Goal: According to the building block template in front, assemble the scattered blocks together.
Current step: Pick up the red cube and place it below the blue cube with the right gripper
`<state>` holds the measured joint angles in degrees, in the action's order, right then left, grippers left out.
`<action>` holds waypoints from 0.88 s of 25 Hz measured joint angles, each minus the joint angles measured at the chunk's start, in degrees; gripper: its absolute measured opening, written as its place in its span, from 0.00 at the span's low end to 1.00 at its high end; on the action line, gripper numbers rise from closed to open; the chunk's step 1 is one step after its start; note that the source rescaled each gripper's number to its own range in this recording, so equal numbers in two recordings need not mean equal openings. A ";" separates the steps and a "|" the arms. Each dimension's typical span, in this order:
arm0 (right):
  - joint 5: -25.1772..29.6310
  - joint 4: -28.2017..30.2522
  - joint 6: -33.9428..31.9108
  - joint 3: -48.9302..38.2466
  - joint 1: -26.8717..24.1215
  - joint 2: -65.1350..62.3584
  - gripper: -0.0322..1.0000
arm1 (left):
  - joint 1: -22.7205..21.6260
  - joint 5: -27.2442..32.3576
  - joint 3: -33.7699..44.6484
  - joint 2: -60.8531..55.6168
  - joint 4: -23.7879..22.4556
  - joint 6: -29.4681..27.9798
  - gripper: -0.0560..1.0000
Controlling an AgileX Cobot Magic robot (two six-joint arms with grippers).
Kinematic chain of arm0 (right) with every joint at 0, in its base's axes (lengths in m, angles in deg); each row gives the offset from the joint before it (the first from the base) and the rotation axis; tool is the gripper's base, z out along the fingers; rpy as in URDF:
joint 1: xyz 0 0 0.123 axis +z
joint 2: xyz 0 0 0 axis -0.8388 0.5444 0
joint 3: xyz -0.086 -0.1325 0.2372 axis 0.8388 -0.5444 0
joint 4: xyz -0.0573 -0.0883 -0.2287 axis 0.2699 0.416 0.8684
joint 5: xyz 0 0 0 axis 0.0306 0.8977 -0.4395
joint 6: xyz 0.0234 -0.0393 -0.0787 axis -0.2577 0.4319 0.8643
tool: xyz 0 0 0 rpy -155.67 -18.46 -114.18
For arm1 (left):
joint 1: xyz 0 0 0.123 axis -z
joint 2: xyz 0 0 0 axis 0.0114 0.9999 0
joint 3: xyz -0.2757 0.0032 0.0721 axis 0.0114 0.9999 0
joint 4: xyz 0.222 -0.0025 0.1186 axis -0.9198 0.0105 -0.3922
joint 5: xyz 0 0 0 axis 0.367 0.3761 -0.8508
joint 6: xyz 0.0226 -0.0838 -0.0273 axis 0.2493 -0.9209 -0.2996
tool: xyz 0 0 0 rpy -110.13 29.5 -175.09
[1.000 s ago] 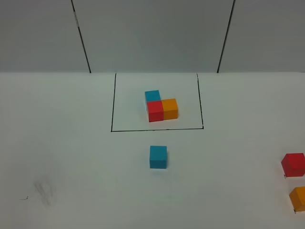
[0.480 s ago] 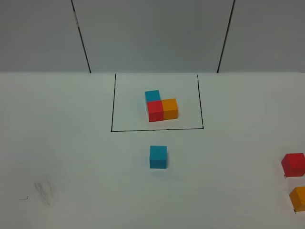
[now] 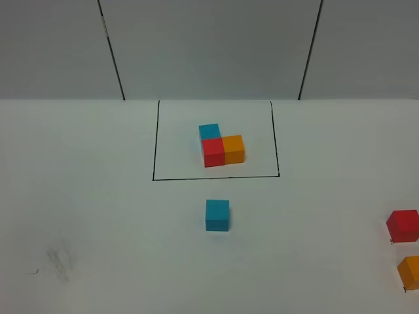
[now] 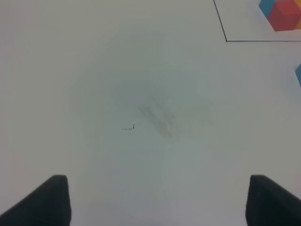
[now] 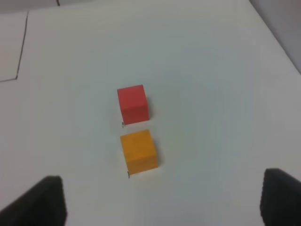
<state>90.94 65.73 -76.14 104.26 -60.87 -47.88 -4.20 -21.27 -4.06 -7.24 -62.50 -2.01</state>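
Six cubes on the white table (image 3: 98, 216): two blue, two red, two orange. Three of them form the building block template (image 3: 221, 145), an L with blue behind red and orange beside red, all touching, inside one thin black drawn rectangle (image 3: 154, 157). The other three lie loose outside that frame.

Over to the left gripper (image 4: 157, 200): two dark fingertips show, spread wide, nothing between them. Under it there is only bare tabletop, with one faint grey smudge (image 4: 157, 117) just ahead of the fingers. The template sits well ahead of this gripper and off toward the other arm's side. The loose blue cube (image 3: 217, 215) is nearer than the template on that same side, only a sliver of it showing at the edge of the wrist view. It stands alone, just outside the near line of the rectangle.

Now the right gripper (image 5: 162, 200): again two dark fingertips, jaws wide, holding nothing. Two loose cubes lie ahead of it, roughly in line between the fingers. The loose orange cube (image 5: 138, 151) is the closer one, near the fingertips but not touching them. The loose red cube (image 5: 133, 103) sits just beyond the orange one, a narrow gap between the two. Both are well apart from the blue one and the frame.
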 joint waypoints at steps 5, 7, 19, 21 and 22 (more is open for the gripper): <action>-0.80 -0.01 -0.20 1.83 0.00 7.93 0.87 | 0.00 0.00 0.00 0.00 0.00 0.00 0.81; -2.20 -0.06 -0.20 3.45 0.00 12.50 0.87 | 0.00 0.00 0.00 0.00 0.00 0.00 0.81; -4.09 -0.06 2.01 25.13 0.00 49.77 0.87 | 0.00 0.00 0.00 0.00 0.00 0.00 0.81; -2.63 -0.06 2.59 29.03 0.00 56.66 0.87 | 0.00 0.00 0.00 0.00 0.00 0.00 0.81; -1.96 -0.06 3.00 30.95 0.00 59.89 0.87 | 0.00 0.00 0.00 0.00 0.00 0.00 0.81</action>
<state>88.99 65.66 -73.14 135.20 -60.87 12.01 -4.20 -21.27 -4.06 -7.24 -62.50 -2.01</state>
